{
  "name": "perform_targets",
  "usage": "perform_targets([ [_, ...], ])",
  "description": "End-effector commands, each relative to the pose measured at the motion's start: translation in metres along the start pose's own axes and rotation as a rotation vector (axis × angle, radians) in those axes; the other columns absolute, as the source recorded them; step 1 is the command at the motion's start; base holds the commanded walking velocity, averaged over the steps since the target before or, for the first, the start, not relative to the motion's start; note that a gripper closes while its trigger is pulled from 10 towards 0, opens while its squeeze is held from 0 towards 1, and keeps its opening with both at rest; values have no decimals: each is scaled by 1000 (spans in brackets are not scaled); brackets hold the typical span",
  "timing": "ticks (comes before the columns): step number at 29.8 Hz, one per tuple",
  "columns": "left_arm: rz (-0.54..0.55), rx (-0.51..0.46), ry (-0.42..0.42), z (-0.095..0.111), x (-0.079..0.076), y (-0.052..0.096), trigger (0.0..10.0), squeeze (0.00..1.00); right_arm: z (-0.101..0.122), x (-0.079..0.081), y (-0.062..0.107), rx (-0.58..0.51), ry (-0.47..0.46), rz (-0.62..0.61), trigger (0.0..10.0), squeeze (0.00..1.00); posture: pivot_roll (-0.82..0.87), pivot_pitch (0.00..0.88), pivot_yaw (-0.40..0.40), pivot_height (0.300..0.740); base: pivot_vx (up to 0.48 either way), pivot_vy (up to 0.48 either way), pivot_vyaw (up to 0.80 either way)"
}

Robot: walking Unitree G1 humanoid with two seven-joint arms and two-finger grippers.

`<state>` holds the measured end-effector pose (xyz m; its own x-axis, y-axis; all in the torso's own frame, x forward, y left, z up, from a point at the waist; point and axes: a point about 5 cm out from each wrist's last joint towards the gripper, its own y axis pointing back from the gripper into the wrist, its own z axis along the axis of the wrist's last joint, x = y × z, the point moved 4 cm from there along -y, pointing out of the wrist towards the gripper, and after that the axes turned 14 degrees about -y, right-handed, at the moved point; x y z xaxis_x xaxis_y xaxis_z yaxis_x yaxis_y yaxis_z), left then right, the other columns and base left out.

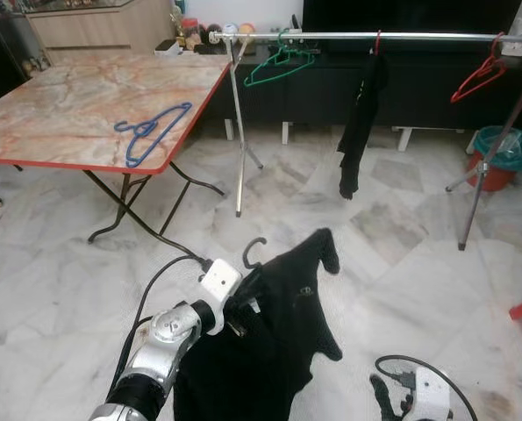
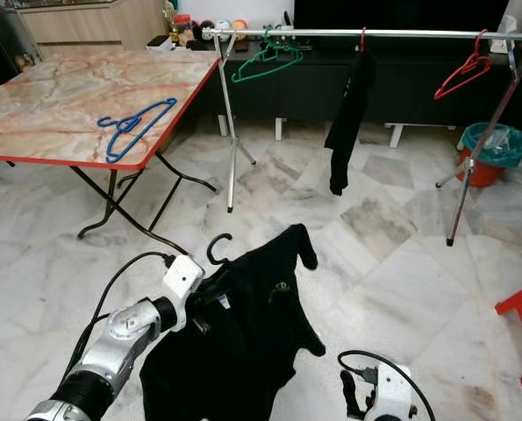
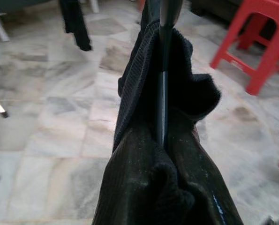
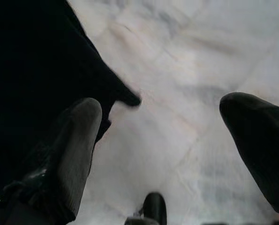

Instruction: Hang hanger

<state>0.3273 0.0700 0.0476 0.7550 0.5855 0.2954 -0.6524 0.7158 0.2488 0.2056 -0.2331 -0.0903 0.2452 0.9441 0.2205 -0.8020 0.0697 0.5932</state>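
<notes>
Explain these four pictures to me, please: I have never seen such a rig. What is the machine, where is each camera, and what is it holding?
This is a walking humanoid robot with two silver arms. The two wide pictures come from its head, looking forward and down; the other two come from cameras on its wrists. The left gripper is shut on a black hanger that carries a black garment; the left wrist view looks straight along that hanger and cloth. The right gripper hangs low, open, above the marble floor. Ahead stands a metal clothes rail with a green hanger, a red hanger and another hanging black garment. On the marble-topped folding table to the left lies a blue hanger. A red stool stands on the right.
</notes>
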Motion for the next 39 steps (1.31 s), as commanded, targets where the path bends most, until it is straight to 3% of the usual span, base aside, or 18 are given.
perform_targets([
  [1, -37, -49, -32, 19, 3, -4, 10000, 0, 6, 5, 0, -31, 69, 60, 10000, 0, -52, 0, 62, 740, 0, 0, 0],
  [5, -86, -66, -35, 26, -4, -5, 10000, 0, 14, 16, -1, -59, 148, 143, 10000, 0, -53, 0, 62, 740, 0, 0, 0],
  [7, -106, -83, -37, 33, -7, -6, 10000, 0, 76, 54, -16, -252, 211, 280, 10000, 0, -54, 0, 62, 740, 0, 0, 0],
  [9, -109, -93, -40, 42, -8, -9, 10000, 0, 117, 76, -11, -409, 267, 355, 10000, 0, -57, 0, 61, 740, 0, 0, 0],
  [12, -103, -95, -39, 46, -7, -10, 10000, 0, 129, 80, -3, -465, 282, 378, 10000, 0, -59, 0, 62, 740, 0, 0, 0],
  [13, -90, -106, -25, 53, -3, -11, 10000, 0, 138, 87, 6, -513, 289, 425, 10000, 0, -65, 0, 64, 740, 0, 0, 0],
  [20, -74, -161, -9, 78, 5, -15, 10000, 0, 147, 117, 44, -506, 310, 630, 10000, 0, -69, 0, 67, 740, 0, 0, 0],
  [25, -50, -133, -7, 76, 6, -20, 10000, 0, 139, 117, 59, -452, 326, 661, 10000, 0, -82, 0, 71, 740, 0, 0, 0],
  [31, -105, -159, 2, 86, -2, -21, 10000, 0, 123, 107, 61, -344, 382, 651, 10000, 0, -80, 0, 69, 740, 0, 0, 0],
  [39, -170, -177, -2, 93, -10, -18, 10000, 0, 119, 113, 57, -298, 389, 651, 10000, 0, -67, 0, 63, 740, 0, 0, 0],
])
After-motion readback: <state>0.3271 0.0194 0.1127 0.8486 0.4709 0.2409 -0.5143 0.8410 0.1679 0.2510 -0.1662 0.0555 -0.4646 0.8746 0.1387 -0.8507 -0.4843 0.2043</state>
